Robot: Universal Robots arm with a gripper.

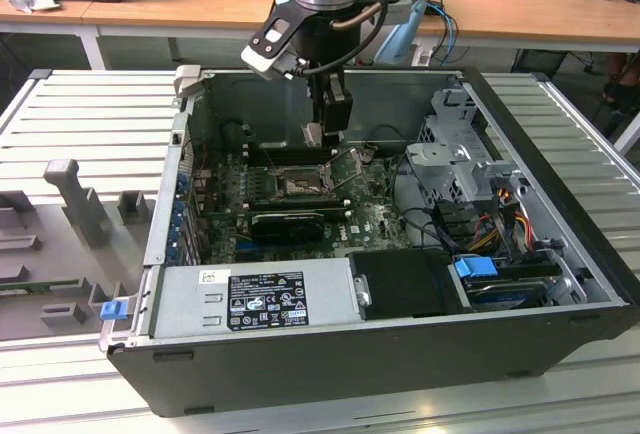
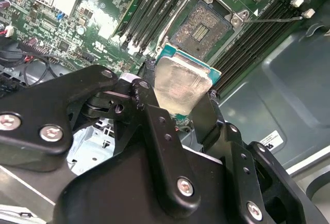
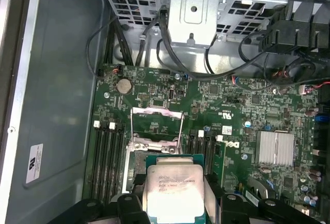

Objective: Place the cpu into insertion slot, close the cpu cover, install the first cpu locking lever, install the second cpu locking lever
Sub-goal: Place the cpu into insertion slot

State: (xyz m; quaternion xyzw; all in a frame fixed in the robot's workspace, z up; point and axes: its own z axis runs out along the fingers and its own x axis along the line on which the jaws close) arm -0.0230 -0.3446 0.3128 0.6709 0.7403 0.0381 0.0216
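Open case [image 1: 300, 366]: fingers [image 2: 205, 116] clamp cpu [image 2: 180, 87] near insertion slot [image 2: 202, 28]

cpu [image 3: 172, 190]: pale silvery-beige face, teal-green border | pincer [image 2: 178, 97]: matte black, silver screw heads | insertion slot [image 2: 202, 25]: dark brownish contact grid, silver rim | cpu cover [image 3: 156, 111]: silver-grey | motherboard [image 3: 232, 105]: green | heatsink [image 3: 276, 147]: silver, fine parallel fins | case [image 1: 330, 364]: black outside, grey inside | table [image 1: 90, 104]: pale grey, ribbed

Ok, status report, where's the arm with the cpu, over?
Status: gripper shut on the cpu. Cpu held clear of the insertion slot, not yet seated. Cpu cover open; nothing seen blocking the slot.
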